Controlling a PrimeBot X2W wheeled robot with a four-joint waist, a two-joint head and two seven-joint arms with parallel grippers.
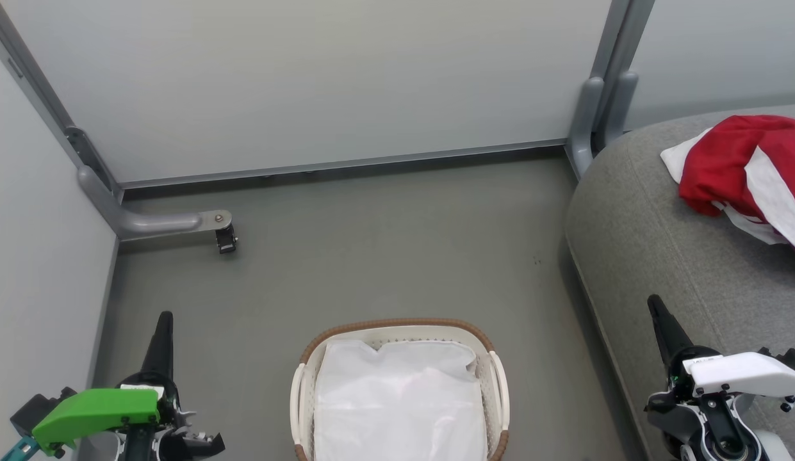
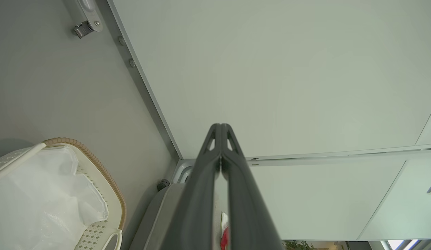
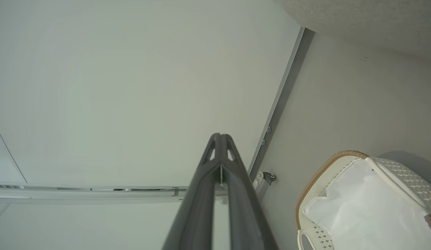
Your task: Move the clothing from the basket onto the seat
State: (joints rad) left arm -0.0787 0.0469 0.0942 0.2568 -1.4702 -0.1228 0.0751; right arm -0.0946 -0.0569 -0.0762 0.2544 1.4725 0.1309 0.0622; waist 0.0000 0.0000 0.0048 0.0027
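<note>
Nearest, the left gripper [image 1: 164, 318] and the right gripper [image 1: 655, 301] both point forward, each with its fingers pressed together on nothing. Between them the basket [image 1: 397, 324] sits on the grey floor [image 1: 371, 256], its white liner [image 1: 397, 397] showing inside. Further off to the right, the red and white clothing [image 1: 733, 160] lies bunched on the grey seat [image 1: 640, 243], before pale wall panels [image 1: 307, 83].

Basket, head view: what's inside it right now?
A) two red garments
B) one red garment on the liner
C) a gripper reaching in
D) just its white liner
D: the basket holds its white liner with no red fabric in it, while the red and white clothing lies on the grey seat.
</note>
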